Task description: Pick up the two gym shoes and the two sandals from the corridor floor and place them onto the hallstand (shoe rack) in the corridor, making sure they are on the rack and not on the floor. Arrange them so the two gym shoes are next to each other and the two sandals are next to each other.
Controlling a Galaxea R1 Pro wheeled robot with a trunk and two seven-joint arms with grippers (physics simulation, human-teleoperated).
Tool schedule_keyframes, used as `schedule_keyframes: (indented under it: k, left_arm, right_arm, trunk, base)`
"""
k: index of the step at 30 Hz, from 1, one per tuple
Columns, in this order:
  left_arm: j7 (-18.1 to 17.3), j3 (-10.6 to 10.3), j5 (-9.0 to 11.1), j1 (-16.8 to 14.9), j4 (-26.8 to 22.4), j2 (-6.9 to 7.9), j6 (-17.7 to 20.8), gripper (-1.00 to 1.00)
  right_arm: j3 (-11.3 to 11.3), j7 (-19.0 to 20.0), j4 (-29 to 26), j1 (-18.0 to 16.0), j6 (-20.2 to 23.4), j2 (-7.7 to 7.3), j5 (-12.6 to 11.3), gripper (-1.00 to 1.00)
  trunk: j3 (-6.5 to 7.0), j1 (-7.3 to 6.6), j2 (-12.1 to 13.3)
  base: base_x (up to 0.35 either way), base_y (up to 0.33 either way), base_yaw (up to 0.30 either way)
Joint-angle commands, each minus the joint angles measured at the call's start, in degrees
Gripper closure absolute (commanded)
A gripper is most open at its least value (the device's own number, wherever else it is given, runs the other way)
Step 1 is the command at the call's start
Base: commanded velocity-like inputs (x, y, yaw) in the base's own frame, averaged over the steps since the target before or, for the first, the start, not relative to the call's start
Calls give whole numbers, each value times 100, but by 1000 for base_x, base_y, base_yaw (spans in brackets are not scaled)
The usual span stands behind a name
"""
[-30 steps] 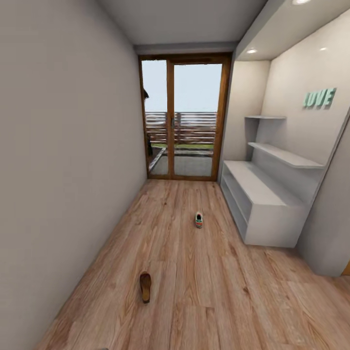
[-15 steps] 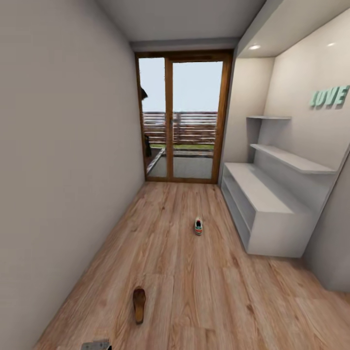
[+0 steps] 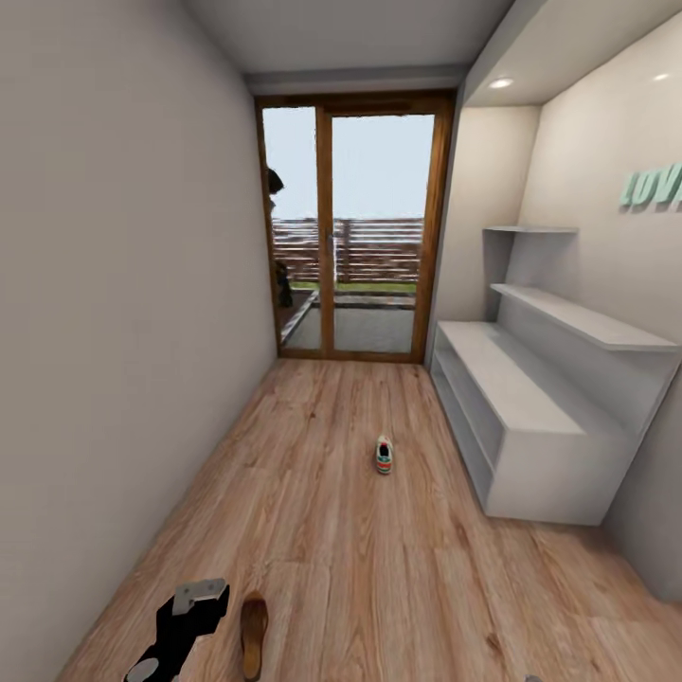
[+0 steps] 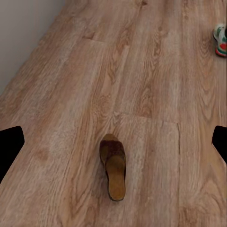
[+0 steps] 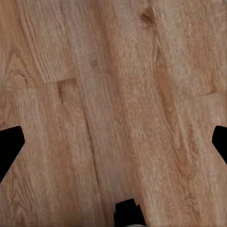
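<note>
One dark-brown sandal (image 3: 253, 635) lies on the wood-plank corridor floor (image 3: 379, 568) near the left wall, close in front of me. My left arm (image 3: 180, 620) rises just to its left. In the left wrist view the same sandal (image 4: 113, 166) lies some way beyond my left gripper (image 4: 118, 138), which is open with nothing between its fingers. One white gym shoe (image 3: 384, 455) with a red-orange heel stands farther down the corridor, also seen as gym shoe (image 4: 221, 40). My right gripper (image 5: 116, 139) is open over bare floor. The white hallstand (image 3: 530, 417) lines the right wall.
A wood-framed glass door (image 3: 350, 227) closes the corridor's far end. A plain grey wall (image 3: 114, 332) runs along the left. Two floating shelves (image 3: 587, 322) hang above the hallstand's bench top. A black part (image 5: 128, 215) pokes into the right wrist view.
The camera has moved forward, so the sandal and gym shoe sit lower in the picture. My left arm has come up into view beside the sandal.
</note>
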Motion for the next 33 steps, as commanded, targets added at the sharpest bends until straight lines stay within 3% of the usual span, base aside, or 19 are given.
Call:
schedule_keyframes:
  k: [1, 4, 8, 12, 13, 15, 22, 33]
  left_arm:
    - [-1, -7, 48, -55, -5, 7, -20, -100]
    - [-1, -5, 50, -96, -11, 66, -97, -100]
    - [-1, 0, 55, -107, -12, 174, -230, -100]
    - [-1, 0, 56, -110, -44, 202, -266, -100]
    - [-1, 1, 57, -110, -72, 208, -274, -100]
    - [-1, 1, 57, -111, -82, 210, -276, -100]
    - [-1, -1, 57, -111, -92, 205, -279, -100]
    - [17, 20, 65, -123, -128, 194, -312, -100]
  right_arm:
    - [-7, 19, -147, -190, 519, 2, 9, -100]
    - [-5, 42, -333, -359, 926, 2, 9, -100]
    - [24, 47, -490, -401, 1036, 2, 9, -100]
    - [273, 44, -532, -413, 1063, 2, 9, -100]
    - [450, 43, -541, -415, 1068, 7, 9, -100]
    - [522, 43, -542, -416, 1071, 9, 9, -100]
    - [588, 42, -542, -413, 1072, 4, 6, -100]
    - [601, 13, -671, -378, 1038, -6, 7, -100]
  trunk:
    - [-7, 3, -3]
    - [-7, 3, -3]
    - [-7, 3, -3]
    - [-7, 3, -3]
    - [-7, 3, -3]
    - [-7, 3, -3]
    - [-7, 3, -3]
    - [-7, 3, -3]
  base:
    - [345, -63, 0]
    - [345, -28, 0]
    - [336, -9, 0]
    - [297, -2, 0]
    - [284, 0, 0]
    - [279, 0, 0]
    - [207, 0, 0]
    - [16, 0, 0]
